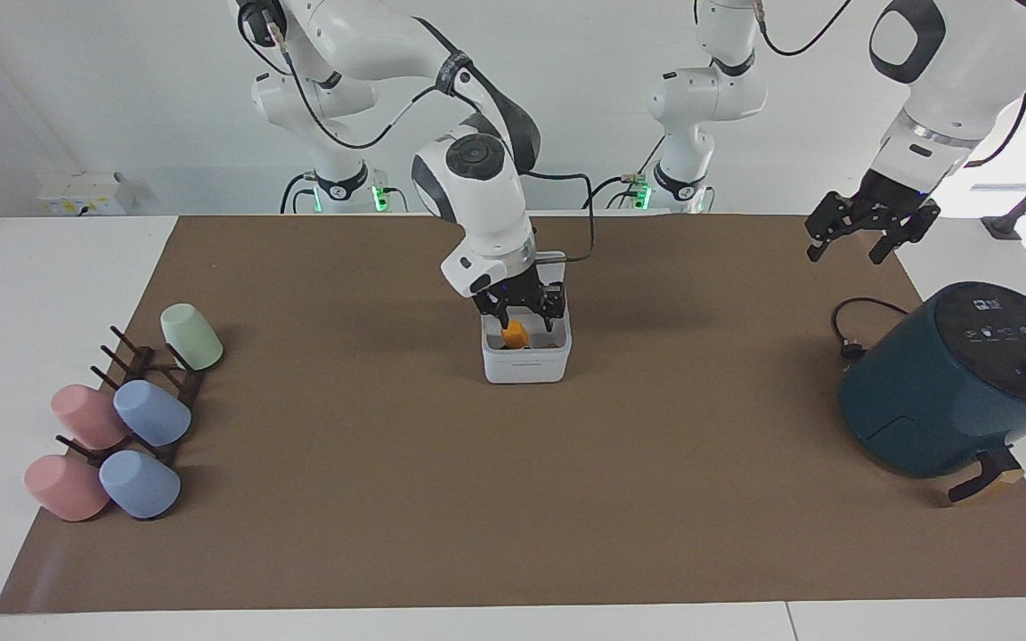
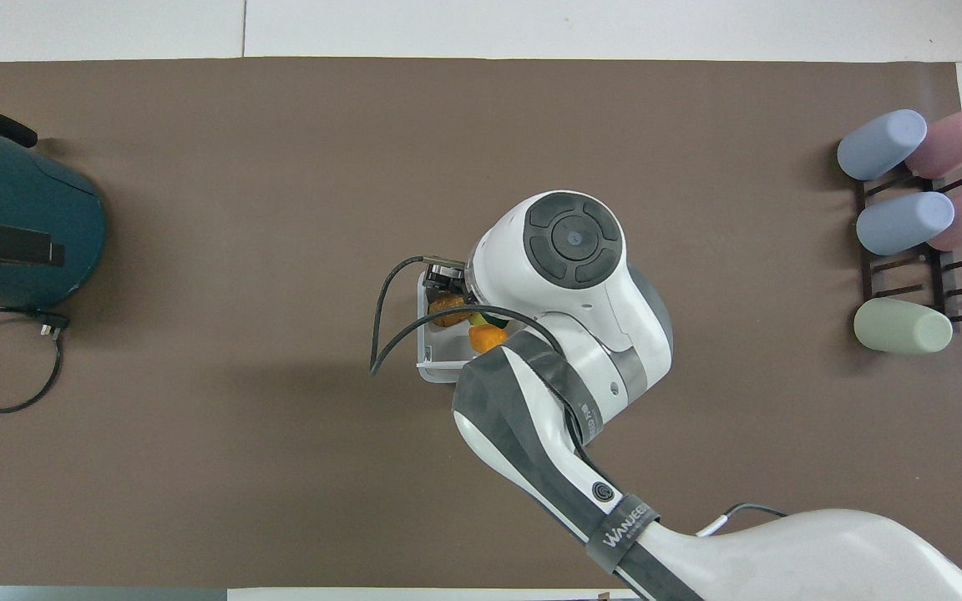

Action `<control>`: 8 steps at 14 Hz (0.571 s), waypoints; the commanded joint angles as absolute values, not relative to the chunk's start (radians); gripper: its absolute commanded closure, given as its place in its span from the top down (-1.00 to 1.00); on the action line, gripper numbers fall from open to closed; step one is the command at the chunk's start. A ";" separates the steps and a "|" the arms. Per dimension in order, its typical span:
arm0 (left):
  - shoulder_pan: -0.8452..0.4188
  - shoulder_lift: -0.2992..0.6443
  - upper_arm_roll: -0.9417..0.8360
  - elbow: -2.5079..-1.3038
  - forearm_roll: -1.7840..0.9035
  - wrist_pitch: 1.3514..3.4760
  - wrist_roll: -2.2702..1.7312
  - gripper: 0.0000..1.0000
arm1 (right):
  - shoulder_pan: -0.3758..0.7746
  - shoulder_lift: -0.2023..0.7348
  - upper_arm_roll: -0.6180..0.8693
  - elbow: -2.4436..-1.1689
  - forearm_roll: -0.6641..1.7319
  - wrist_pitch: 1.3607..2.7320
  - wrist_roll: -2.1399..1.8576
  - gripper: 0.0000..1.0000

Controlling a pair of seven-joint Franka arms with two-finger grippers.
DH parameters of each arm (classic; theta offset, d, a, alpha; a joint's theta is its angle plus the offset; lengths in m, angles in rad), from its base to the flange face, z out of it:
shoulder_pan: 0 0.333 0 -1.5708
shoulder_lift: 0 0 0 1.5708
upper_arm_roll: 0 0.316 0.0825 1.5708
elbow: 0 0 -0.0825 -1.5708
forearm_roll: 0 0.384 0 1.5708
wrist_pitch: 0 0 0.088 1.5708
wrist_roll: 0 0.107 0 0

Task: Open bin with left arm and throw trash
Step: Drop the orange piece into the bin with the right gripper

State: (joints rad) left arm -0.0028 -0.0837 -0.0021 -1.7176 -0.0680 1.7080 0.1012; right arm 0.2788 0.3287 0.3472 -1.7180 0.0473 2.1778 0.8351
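The white bin (image 1: pixel 526 367) stands mid-table with its lid up, mostly hidden by the right arm. My right gripper (image 1: pixel 522 309) is open just over the bin's mouth. The orange scrap (image 1: pixel 514 335) lies loose inside the bin under it, and shows in the overhead view (image 2: pixel 487 337). The golden-brown scrap (image 2: pixel 446 310) lies in the bin beside it. The green-and-yellow scrap is almost hidden under the right wrist. My left gripper (image 1: pixel 865 236) is open and empty, up in the air over the teal appliance's end of the table. In the overhead view it (image 2: pixel 5 248) covers the appliance.
A dark teal round appliance (image 1: pixel 958 378) with its cable (image 1: pixel 851 329) stands at the left arm's end. A dark rack (image 1: pixel 152 378) with several pastel cups (image 1: pixel 152 412) stands at the right arm's end. A brown mat (image 1: pixel 513 499) covers the table.
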 commanded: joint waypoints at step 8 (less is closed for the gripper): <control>-0.008 -0.055 -0.014 -1.623 -0.052 1.580 0.107 1.00 | -0.113 0.232 0.299 -1.416 -0.005 1.599 0.418 1.00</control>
